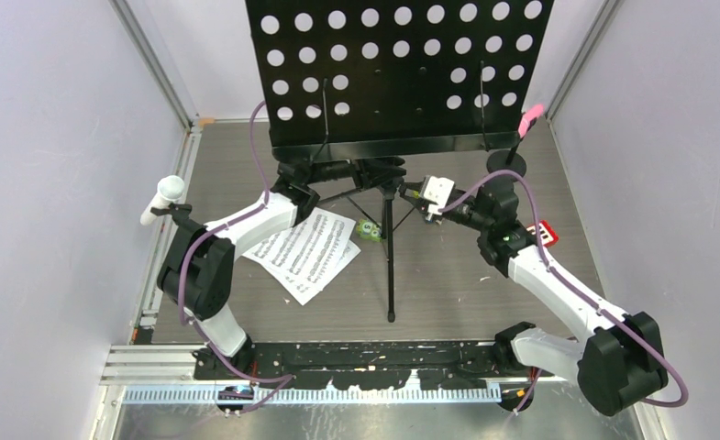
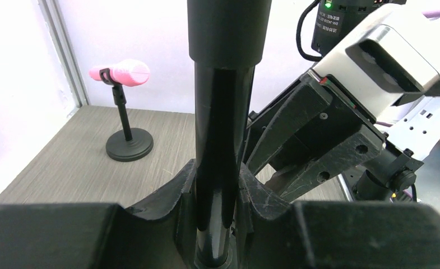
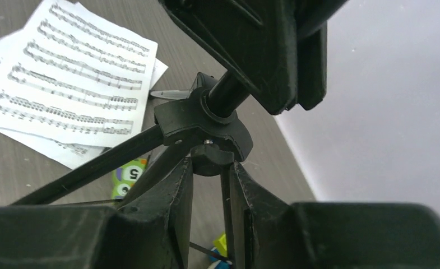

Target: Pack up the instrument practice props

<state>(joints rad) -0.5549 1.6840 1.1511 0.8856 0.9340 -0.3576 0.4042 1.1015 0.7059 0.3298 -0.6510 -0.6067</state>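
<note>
The black perforated music desk (image 1: 402, 73) stands upright at the back on its tripod legs (image 1: 391, 275). My left gripper (image 1: 374, 172) (image 2: 217, 185) is shut on the stand's pole (image 2: 220, 112) just under the desk. From the right, my right gripper (image 1: 409, 194) (image 3: 211, 168) is shut on the small black knob (image 3: 212, 158) of the tripod collar. White sheet-music pages (image 1: 305, 252) (image 3: 66, 84) lie on the table left of the legs. A pink microphone (image 1: 531, 115) (image 2: 119, 73) sits on a round-based mount (image 1: 507, 163) (image 2: 129, 144) at the back right. A white microphone (image 1: 165, 194) is at the left wall.
Green toy blocks (image 1: 368, 229) (image 3: 129, 176) lie between the tripod legs beside the pages. A small red keypad (image 1: 547, 234) sits under my right arm. Light walls and metal frame posts (image 1: 154, 64) close in the table on both sides.
</note>
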